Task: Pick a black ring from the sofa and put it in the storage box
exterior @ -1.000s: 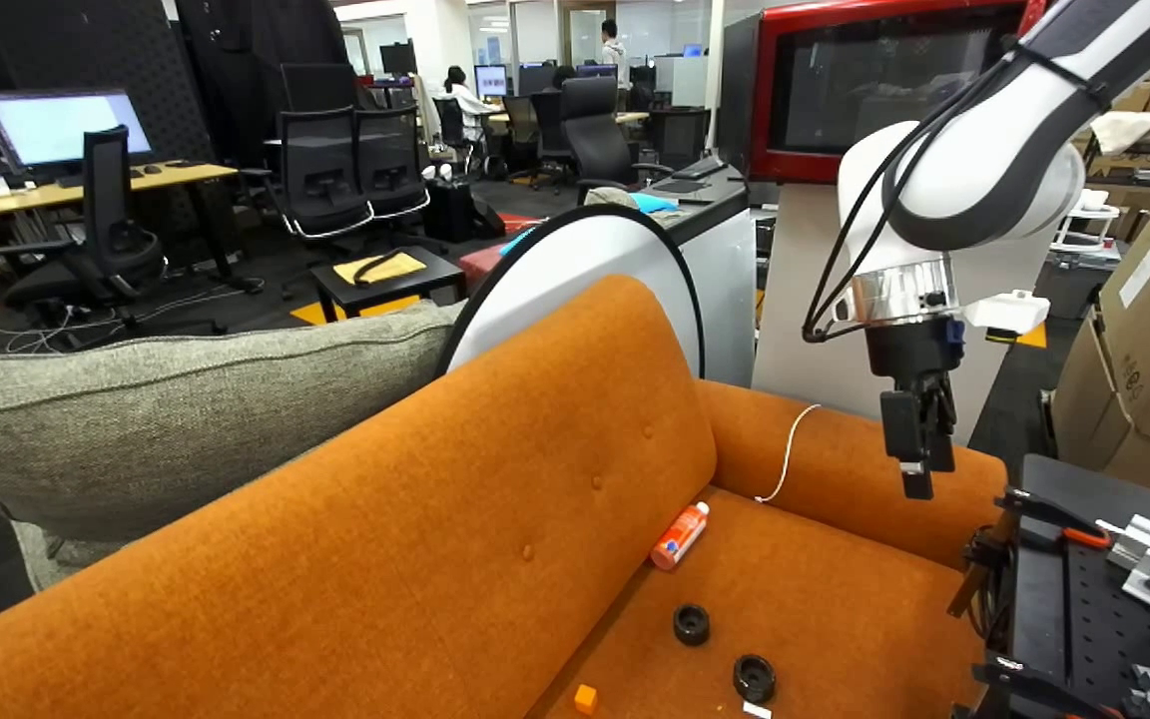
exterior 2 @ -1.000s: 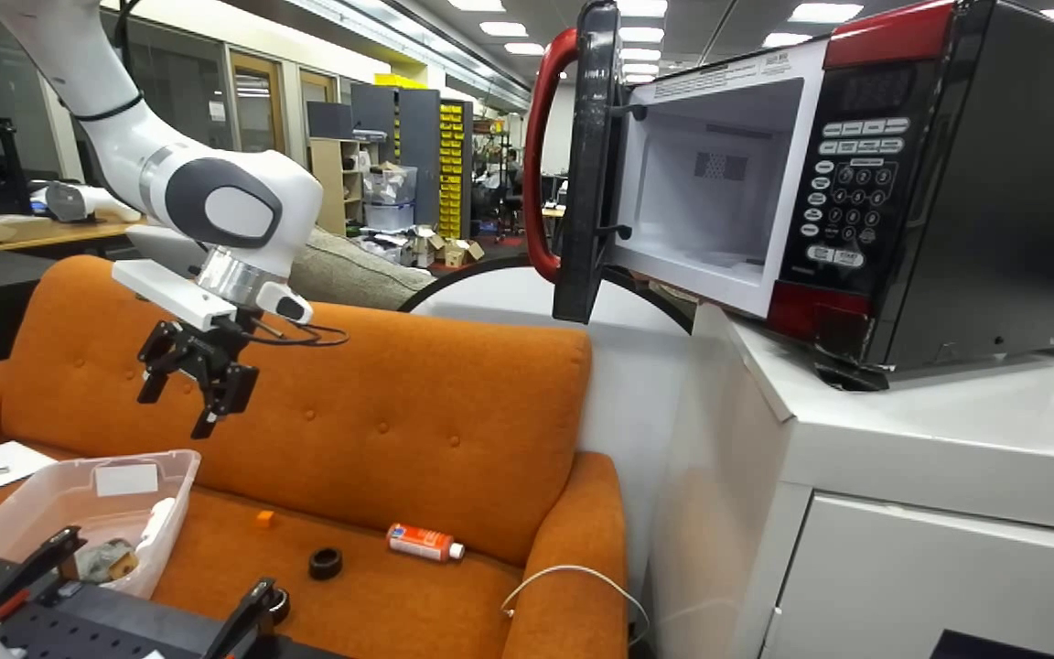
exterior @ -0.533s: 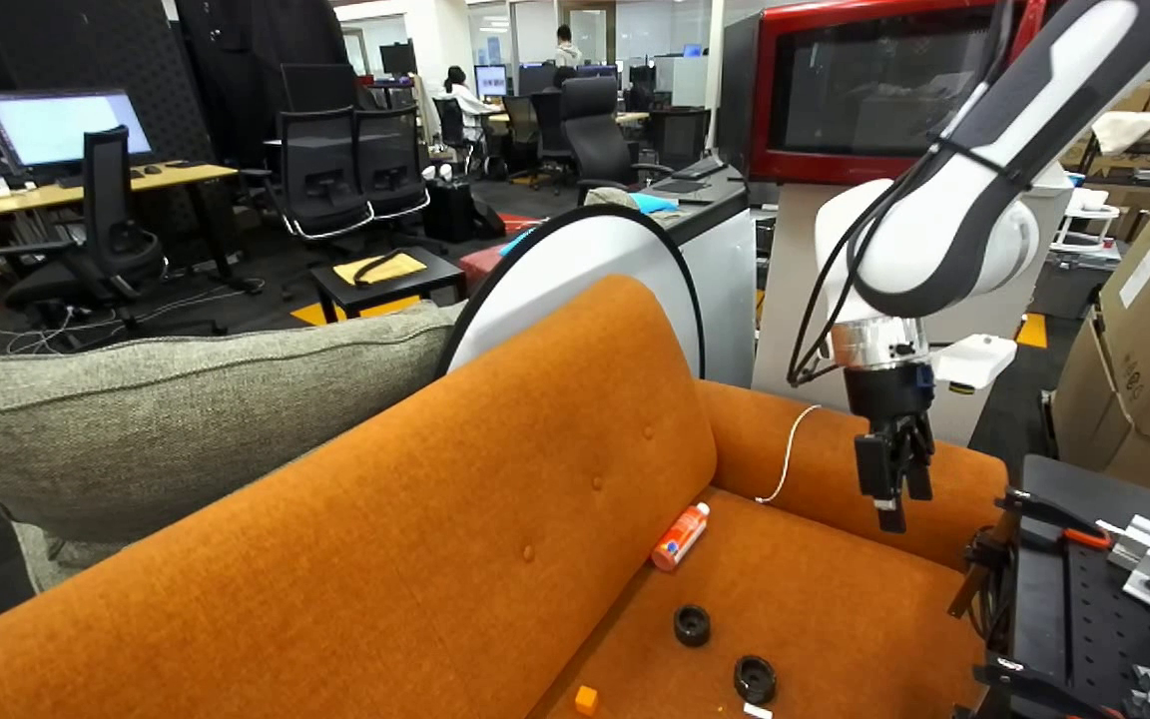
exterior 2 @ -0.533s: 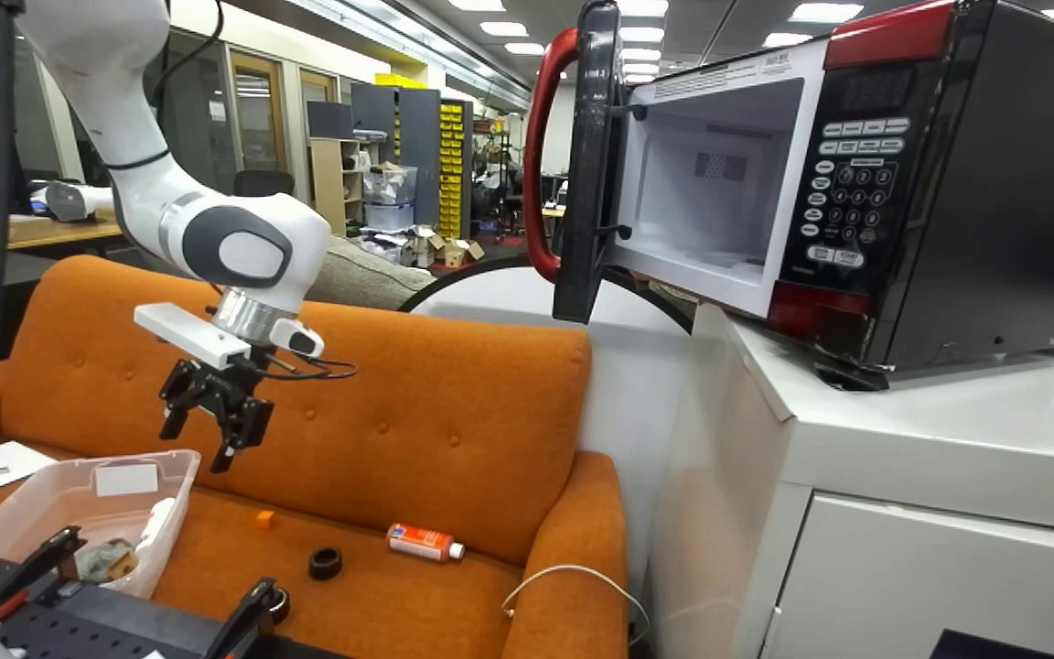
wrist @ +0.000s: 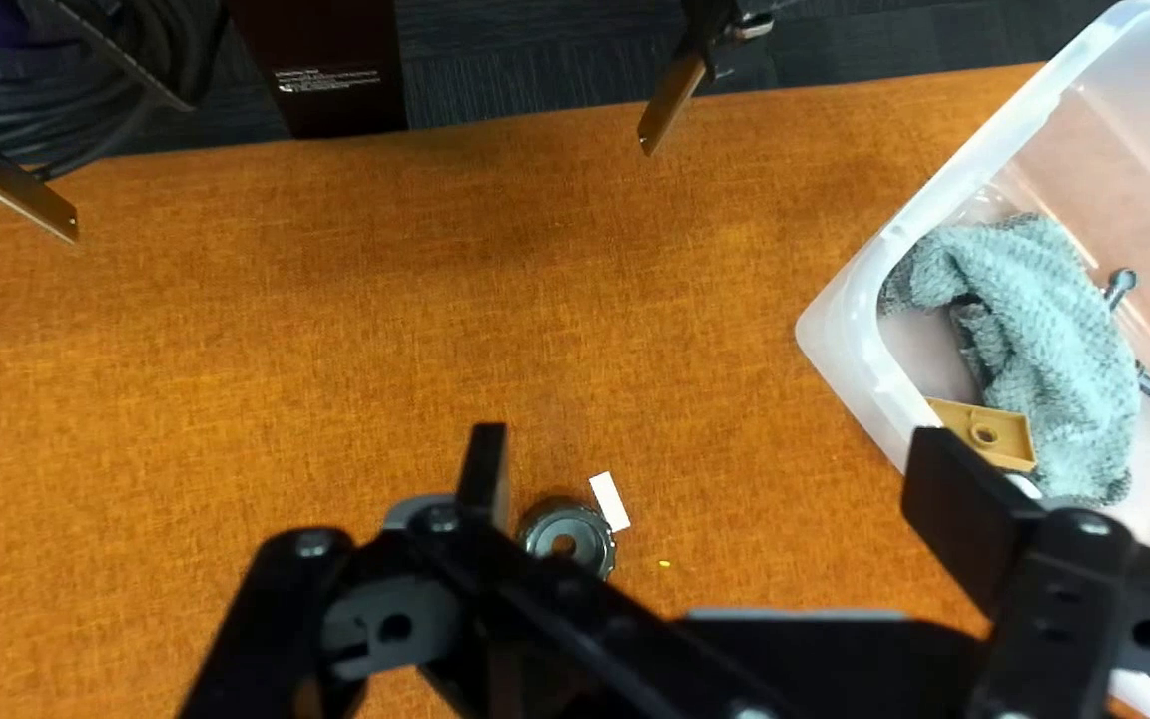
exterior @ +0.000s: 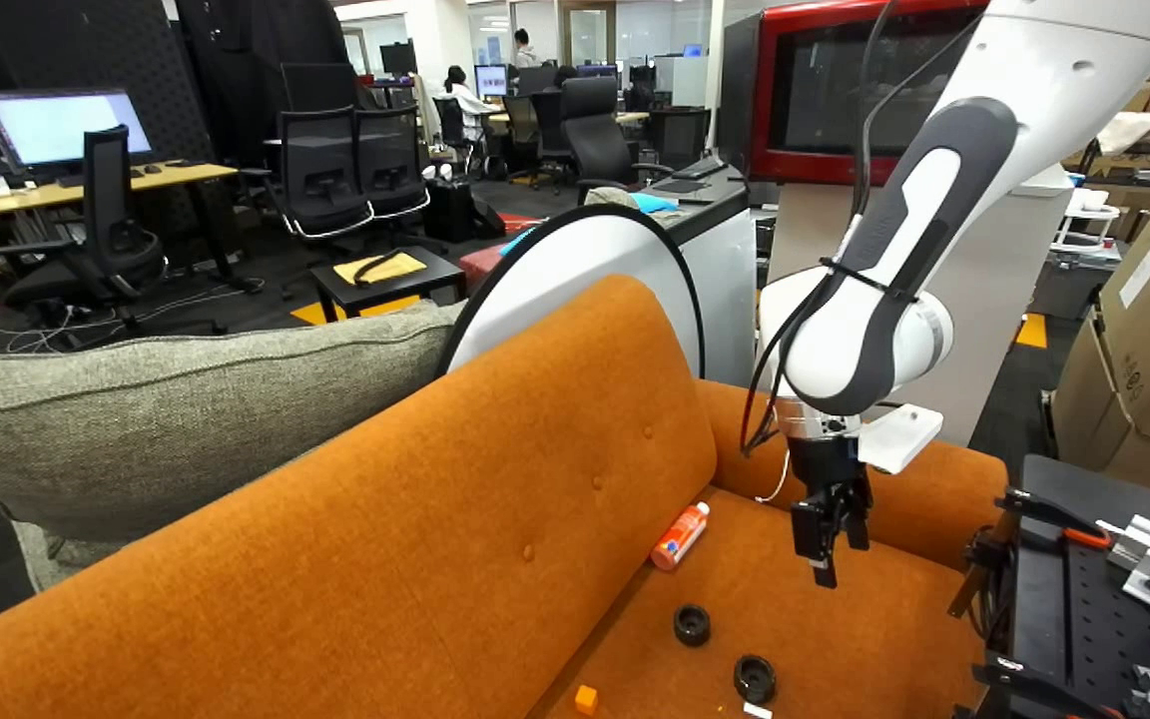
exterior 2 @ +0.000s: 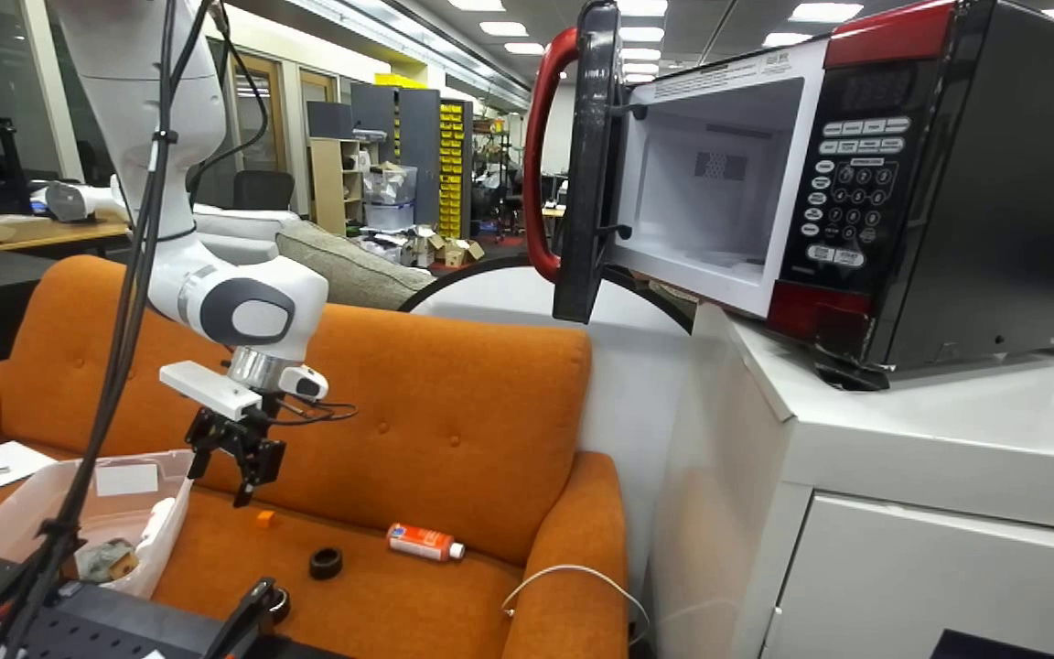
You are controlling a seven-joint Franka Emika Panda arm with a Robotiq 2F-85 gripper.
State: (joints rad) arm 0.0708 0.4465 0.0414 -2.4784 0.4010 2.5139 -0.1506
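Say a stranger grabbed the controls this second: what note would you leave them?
Gripper: open, empty, above the sofa.
Black ring and second black ring: both on the sofa; unclear which is wanted.
Storage box: a cloth lies inside.
Done: no ring gripped yet; none seen in the box, though part is hidden.
Left: grasp a ring, carry it to the box, release.

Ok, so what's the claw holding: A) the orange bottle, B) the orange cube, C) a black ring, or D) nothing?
D: the claw stands open with nothing in it, while two black rings, the orange bottle and orange cube lie on the sofa.
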